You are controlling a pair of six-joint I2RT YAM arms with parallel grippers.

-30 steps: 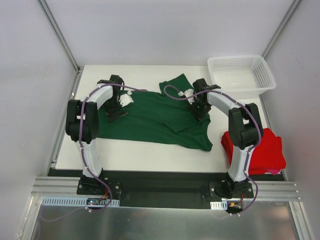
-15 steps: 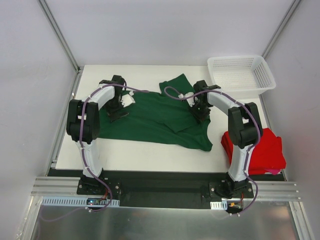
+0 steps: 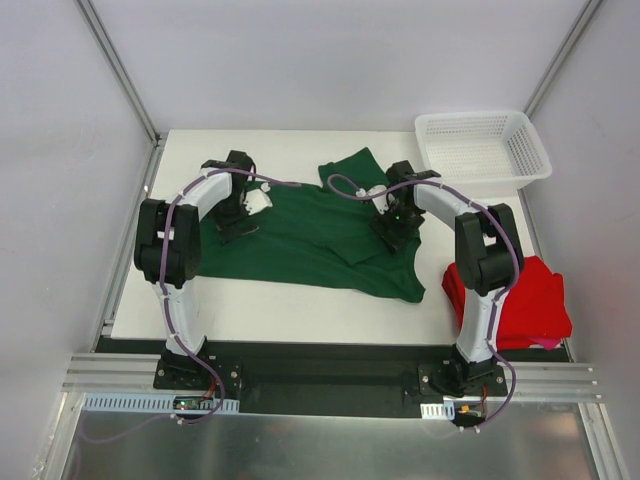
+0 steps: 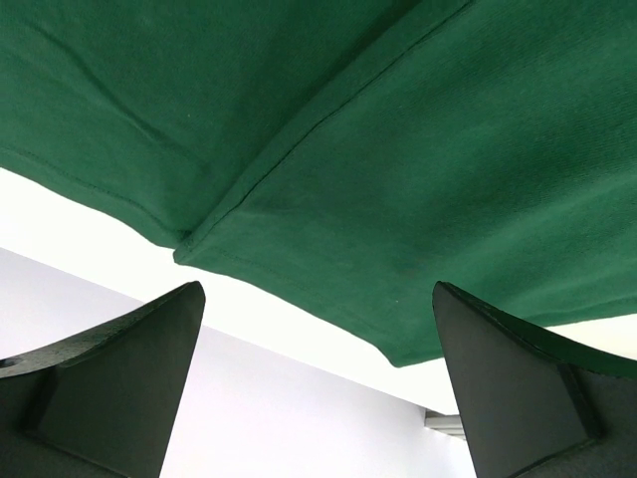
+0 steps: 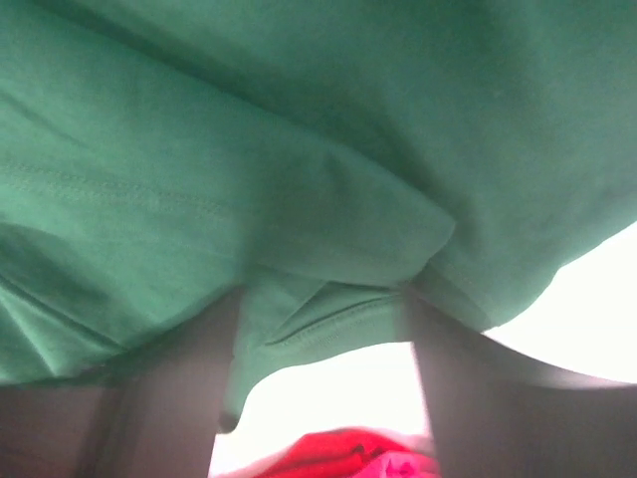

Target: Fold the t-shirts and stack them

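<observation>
Red t-shirt [image 3: 535, 300] sits folded at the lower right of my top view. Green t-shirt [image 3: 300, 240] lies spread in the middle. My left gripper [image 4: 318, 299] hangs wide open over its edge. My right gripper [image 5: 323, 309] has a cloth fold between its fingers, but it is opening, not pinching. Opening it could let the fold slip and flop open.

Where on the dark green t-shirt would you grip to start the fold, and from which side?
Probably the far-left corner of the green t-shirt, from above, where the left gripper hangs open: that edge lies flat with bare table beside it.
</observation>
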